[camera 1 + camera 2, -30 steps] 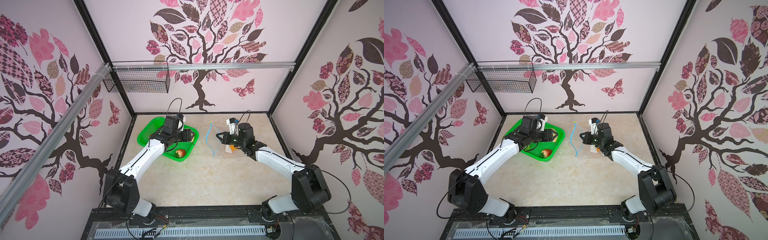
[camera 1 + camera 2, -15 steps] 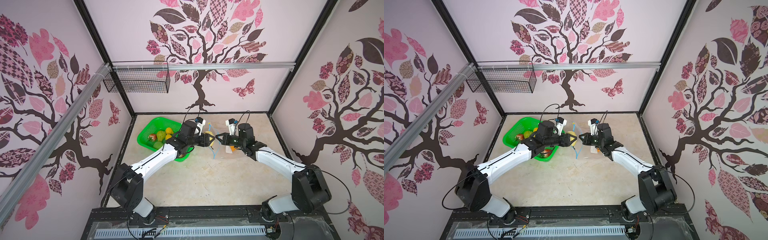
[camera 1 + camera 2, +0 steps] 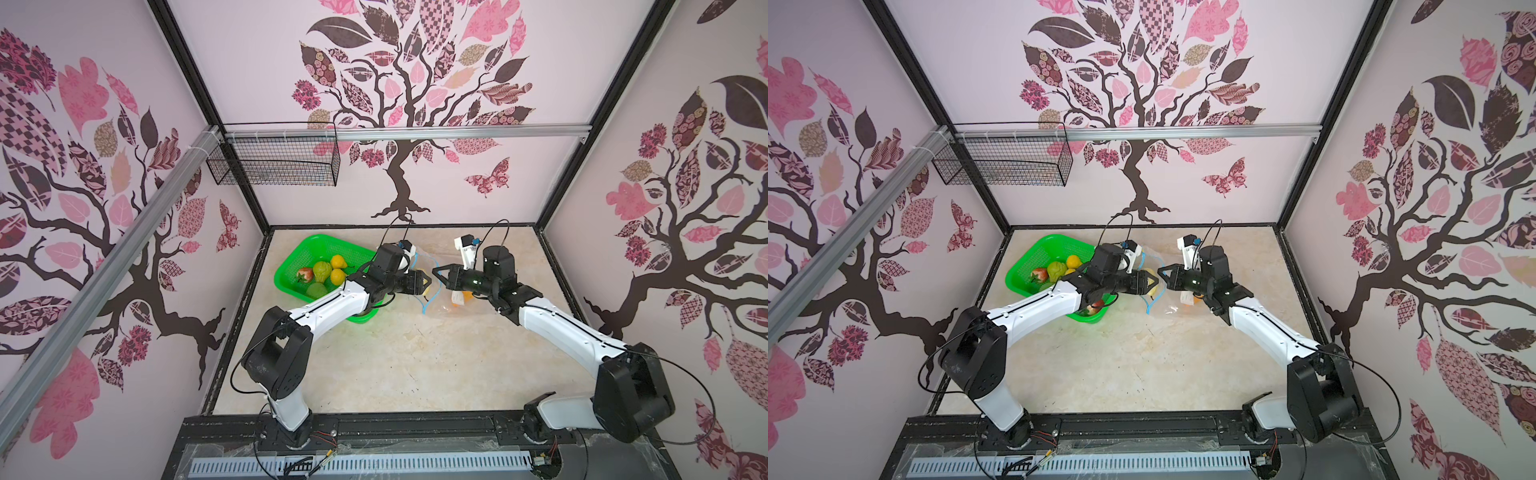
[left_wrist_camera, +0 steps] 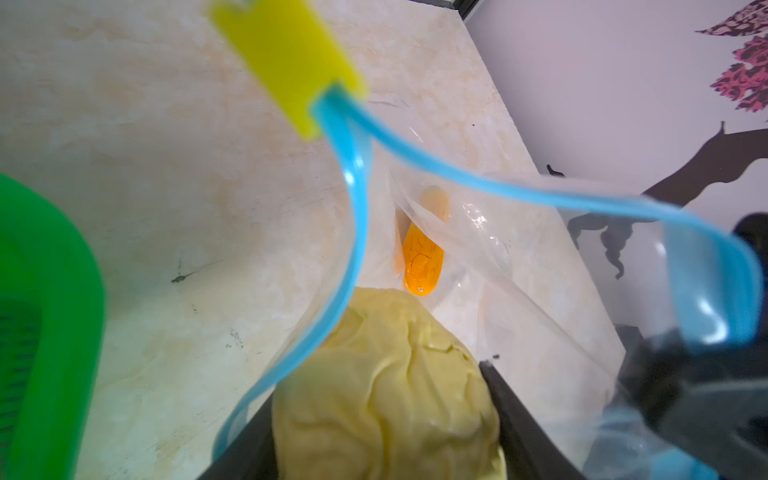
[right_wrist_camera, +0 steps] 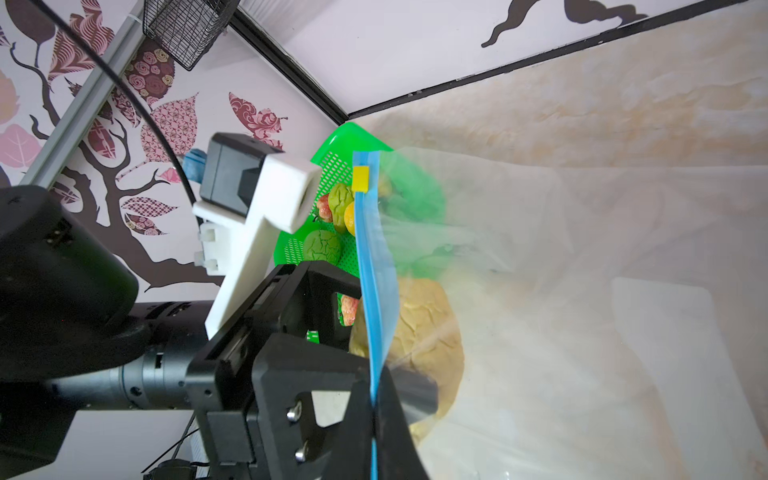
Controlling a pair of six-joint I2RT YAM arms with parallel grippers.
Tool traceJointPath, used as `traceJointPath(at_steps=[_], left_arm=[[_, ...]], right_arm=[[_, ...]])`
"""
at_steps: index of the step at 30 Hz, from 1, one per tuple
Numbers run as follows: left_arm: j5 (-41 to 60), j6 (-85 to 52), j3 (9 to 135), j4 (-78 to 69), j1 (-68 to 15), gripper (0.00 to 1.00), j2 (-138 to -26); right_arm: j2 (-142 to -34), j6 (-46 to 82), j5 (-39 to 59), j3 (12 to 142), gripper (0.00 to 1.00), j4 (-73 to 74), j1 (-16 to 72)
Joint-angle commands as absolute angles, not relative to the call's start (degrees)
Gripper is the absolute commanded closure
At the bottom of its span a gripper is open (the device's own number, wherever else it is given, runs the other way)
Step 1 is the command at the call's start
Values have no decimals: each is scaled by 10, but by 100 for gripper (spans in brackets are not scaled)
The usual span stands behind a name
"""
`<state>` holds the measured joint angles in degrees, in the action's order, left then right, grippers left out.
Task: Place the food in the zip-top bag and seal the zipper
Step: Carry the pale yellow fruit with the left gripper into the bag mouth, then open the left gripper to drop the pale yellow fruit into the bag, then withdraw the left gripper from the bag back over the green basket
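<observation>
On the bench [image 3: 395, 365], beyond its middle, lies one clear zip-top bag [image 5: 540, 232] with one orange carrot [image 4: 422, 262] inside. It carries one white rectangular label patch [image 5: 665, 353], and whether this bears any writing cannot be told. At the bag's mouth the right gripper [image 5: 374, 407] has its jaws pressed together on the light blue zipper [image 4: 357, 208] and holds that edge up. One yellow slider tab [image 4: 286, 62] sits at the strip's far end. Facing it, the left gripper [image 3: 423, 284] has its jaws partly apart and clamped on the one pale tan lumpy piece [image 4: 386, 395], which sits in the open mouth, partly past the blue strip. Toward the far left corner of the bench stands one green mesh basket [image 3: 316, 251], just beside the bag. It holds two strawberries [image 3: 1040, 274] [image 3: 1096, 305], one green pear [image 3: 322, 270], two yellow lemons [image 3: 338, 262] [image 3: 337, 275] and one green ball [image 3: 316, 289].
</observation>
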<state>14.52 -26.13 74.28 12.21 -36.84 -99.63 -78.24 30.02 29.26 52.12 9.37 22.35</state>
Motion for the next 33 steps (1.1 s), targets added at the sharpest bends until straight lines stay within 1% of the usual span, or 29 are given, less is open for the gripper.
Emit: traceJointPath(at_steps=[1,3,6,8,9,10,11,21,26,30,33], left_arm=[[87,-256,800,206,-377,43,-1026],[83,-260,819,234,-377,39,-1041],[93,-271,821,235,-377,30,-1043],[104,-277,820,230,-378,27,-1037],[111,-280,822,229,-378,20,-1032],[119,-282,821,228,-378,16,-1026],[124,-284,823,227,-377,15,-1019],[154,-302,785,222,-362,13,-910],[178,-325,734,191,-296,14,-846],[137,-279,728,221,-238,14,-815],[103,-264,737,255,-184,14,-828]], right_arm=[[-768,311,313,513,100,110,221],[-770,312,312,513,100,111,221],[-771,309,310,511,100,111,221],[-771,308,307,511,100,111,221],[-771,306,305,511,100,111,221],[-771,306,304,510,100,110,221],[-771,306,302,510,100,109,221],[-770,298,277,512,100,102,221],[-769,299,268,514,100,106,221],[-768,298,267,514,100,109,221],[-765,297,266,509,100,114,221]])
